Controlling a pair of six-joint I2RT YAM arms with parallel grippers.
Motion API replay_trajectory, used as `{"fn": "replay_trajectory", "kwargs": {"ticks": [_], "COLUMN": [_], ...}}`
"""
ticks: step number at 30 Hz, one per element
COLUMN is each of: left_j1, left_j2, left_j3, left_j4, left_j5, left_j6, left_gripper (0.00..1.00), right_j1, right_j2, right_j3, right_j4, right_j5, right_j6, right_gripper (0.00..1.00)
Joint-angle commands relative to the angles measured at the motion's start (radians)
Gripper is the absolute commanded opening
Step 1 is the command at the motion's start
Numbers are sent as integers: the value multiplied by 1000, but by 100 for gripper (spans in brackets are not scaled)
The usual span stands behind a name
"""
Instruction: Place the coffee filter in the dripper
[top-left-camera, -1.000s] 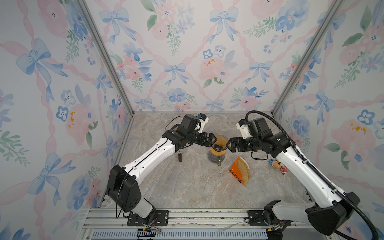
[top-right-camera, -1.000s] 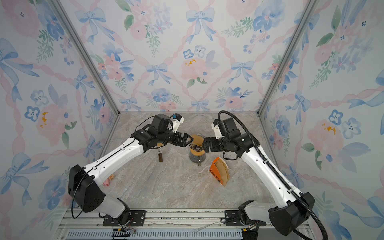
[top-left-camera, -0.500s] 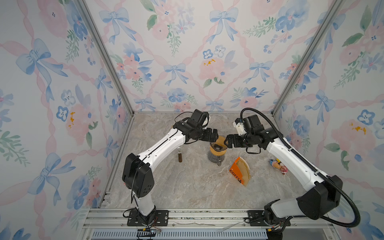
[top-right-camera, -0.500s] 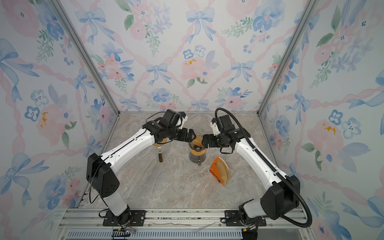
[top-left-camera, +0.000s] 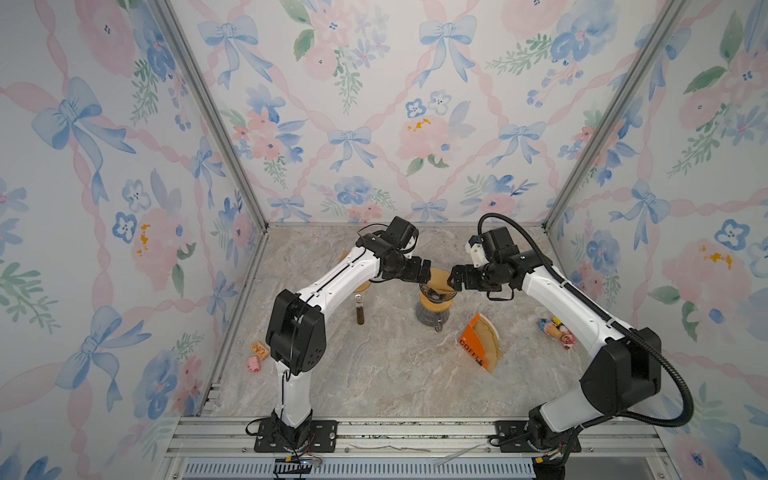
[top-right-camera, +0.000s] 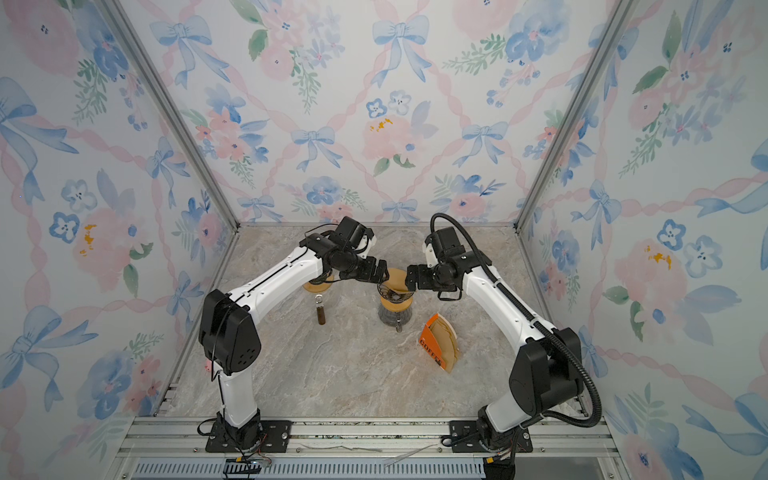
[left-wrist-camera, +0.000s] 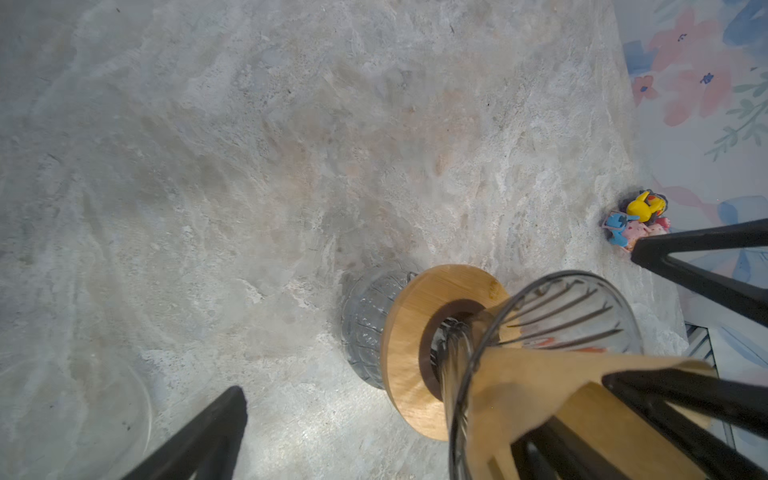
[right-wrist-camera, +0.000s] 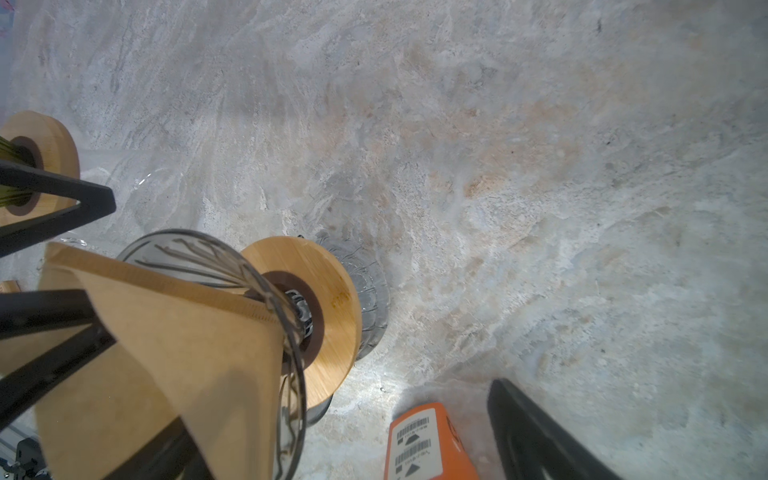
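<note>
The glass dripper (top-left-camera: 435, 291) (top-right-camera: 395, 293) with its wooden collar (left-wrist-camera: 409, 345) stands on a glass carafe (left-wrist-camera: 360, 322) mid-table. A brown paper coffee filter (left-wrist-camera: 536, 384) (right-wrist-camera: 195, 345) sits in the dripper, its upper part standing above the rim. My left gripper (top-left-camera: 419, 271) (left-wrist-camera: 424, 386) is open on the dripper's left. My right gripper (top-left-camera: 456, 281) (right-wrist-camera: 295, 349) is open on its right. One finger of each lies against the filter's top; the other finger of each hangs free beside the dripper. Neither is closed on anything.
An orange packet of filters (top-left-camera: 478, 345) (right-wrist-camera: 426, 444) lies right of the carafe. A second wooden-collared dripper (top-left-camera: 362, 287) (right-wrist-camera: 48, 153) stands under my left arm, with a small brown bottle (top-left-camera: 360, 311) beside it. Toy figures (top-left-camera: 557, 330) (left-wrist-camera: 636, 218) sit by the right wall, small toys (top-left-camera: 257, 355) by the left.
Both arms have swung their elbows inward and the grippers have shifted slightly toward the back wall. They stay open at the dripper, and the filter stays in it.
</note>
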Motion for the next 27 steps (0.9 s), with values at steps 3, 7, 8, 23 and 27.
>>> {"fn": "replay_trajectory", "kwargs": {"ticks": [3,7,8,23,27], "left_j1": [3,2,3,3,2], "left_j2": [31,53,57,90,97], "left_j3": [14,20,23,44,47], "left_j4": [-20,-19,-19,-17,-17], "left_j5": [41,45,45,36,35], "left_j6": [77,97,100,124,122], "left_gripper": [98,98,98,98,98], "right_j1": [-11,-13,-15,-21,-22], "right_j2": [10,13,15,6,-28], "right_j3": [0,-15,-18,-54,-64], "right_j4": [18,33,36,74,114], "right_j5": [24,41,42,15,-74], "right_j6": [39,55,56,64,61], "right_gripper": [96,96,96,96,96]}}
